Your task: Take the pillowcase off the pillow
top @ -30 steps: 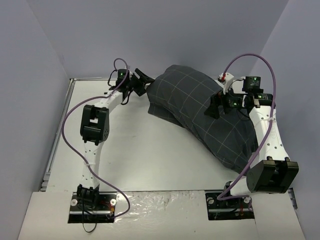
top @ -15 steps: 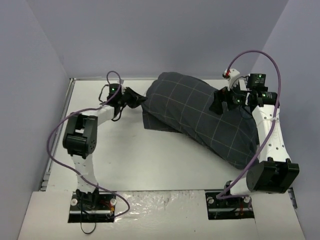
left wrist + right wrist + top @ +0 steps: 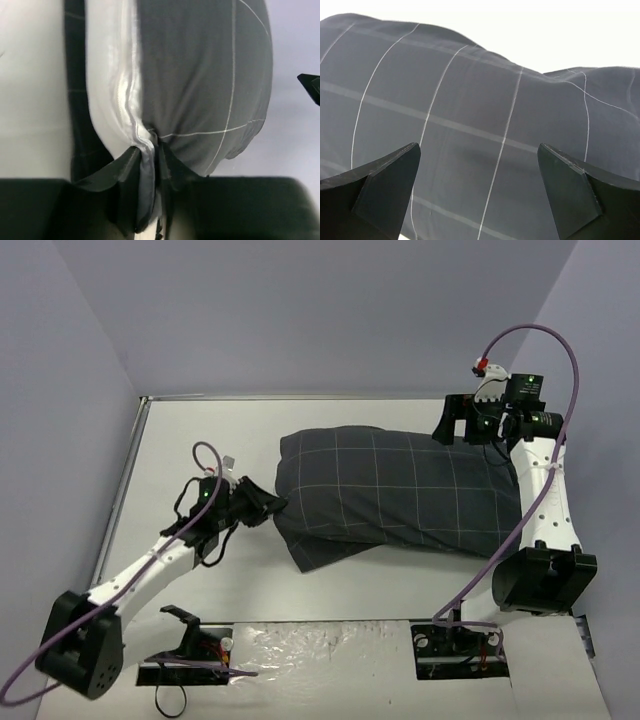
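Note:
The dark checked pillowcase (image 3: pixel 395 495) covers the pillow and lies across the middle of the table. My left gripper (image 3: pixel 268 508) is shut on the pillowcase's bunched left edge (image 3: pixel 150 170). In the left wrist view the white pillow (image 3: pixel 107 85) shows through the open end, and its seam runs down into the pinch. My right gripper (image 3: pixel 455 427) is open and empty above the far right end. In the right wrist view its gripper (image 3: pixel 480 192) hovers spread over the checked pillowcase (image 3: pixel 470 115), not touching it.
The white table (image 3: pixel 200 440) is boxed by grey-blue walls at left, back and right. A raised rim (image 3: pixel 130 470) runs along the table's left edge. The arm bases (image 3: pixel 460 645) stand at the near edge.
My left gripper has pulled the pillowcase's edge toward the near left, swinging the covered pillow to lie across the table. My right gripper has moved a little toward the far right.

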{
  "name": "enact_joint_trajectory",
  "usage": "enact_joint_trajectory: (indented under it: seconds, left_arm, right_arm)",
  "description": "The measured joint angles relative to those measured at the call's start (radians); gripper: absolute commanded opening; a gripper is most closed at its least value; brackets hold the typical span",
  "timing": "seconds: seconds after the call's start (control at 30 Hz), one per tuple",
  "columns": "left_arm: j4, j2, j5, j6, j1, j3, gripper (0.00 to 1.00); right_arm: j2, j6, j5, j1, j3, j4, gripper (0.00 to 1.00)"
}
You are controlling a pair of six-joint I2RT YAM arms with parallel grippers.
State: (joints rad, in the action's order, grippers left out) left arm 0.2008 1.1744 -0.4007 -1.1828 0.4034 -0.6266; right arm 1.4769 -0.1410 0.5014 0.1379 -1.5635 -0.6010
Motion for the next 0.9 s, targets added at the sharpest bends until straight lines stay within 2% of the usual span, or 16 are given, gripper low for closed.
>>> enact_joint_trajectory:
  seconds: [0.03,0.13,0.17,0.3,0.37,0.43,0.57,0.6,0.77,0.83,0.9]
  left_arm:
    - [-0.033,-0.055,0.015,-0.002,0.005,0.034,0.37]
    - [-0.139,-0.208,0.061,0.005,0.008,0.085,0.68]
    - [-0.174,-0.254,0.075,0.010,0.008,0.085,0.82]
    - [-0.319,-0.386,0.145,0.057,0.008,0.040,0.99]
    - [-0.364,-0.414,0.179,0.083,0.000,0.012,0.95]
    - [-0.384,-0.412,0.199,0.106,-0.031,-0.003,0.95]
    - [-0.365,-0.303,0.162,0.128,-0.159,-0.011,1.00]
    - [-0.349,-0.246,0.137,0.129,-0.197,-0.019,0.92]
    - [-0.263,0.063,0.046,0.138,-0.280,-0.080,0.73]
    - [-0.251,0.135,-0.002,0.151,-0.279,-0.108,0.69]
    - [-0.240,0.169,-0.048,0.168,-0.275,-0.131,0.69]
  right_arm:
    - [0.009,0.011,0.010,0.009,0.000,0.000,1.00]
    - [0.035,0.010,0.085,0.055,0.002,-0.001,1.00]
    - [0.041,0.006,0.116,0.073,0.003,-0.001,1.00]
    - [0.060,-0.027,0.240,0.128,0.024,-0.001,1.00]
    - [0.061,-0.048,0.284,0.133,0.035,-0.002,1.00]
    - [0.061,-0.067,0.314,0.130,0.042,-0.002,1.00]
    - [0.061,-0.104,0.341,0.128,0.055,-0.001,1.00]
    - [0.061,-0.113,0.343,0.128,0.060,-0.001,1.00]
    - [0.048,-0.159,0.343,0.128,0.093,-0.001,1.00]
    - [0.025,-0.183,0.333,0.128,0.113,-0.001,1.00]
    - [-0.005,-0.204,0.325,0.128,0.129,-0.002,1.00]
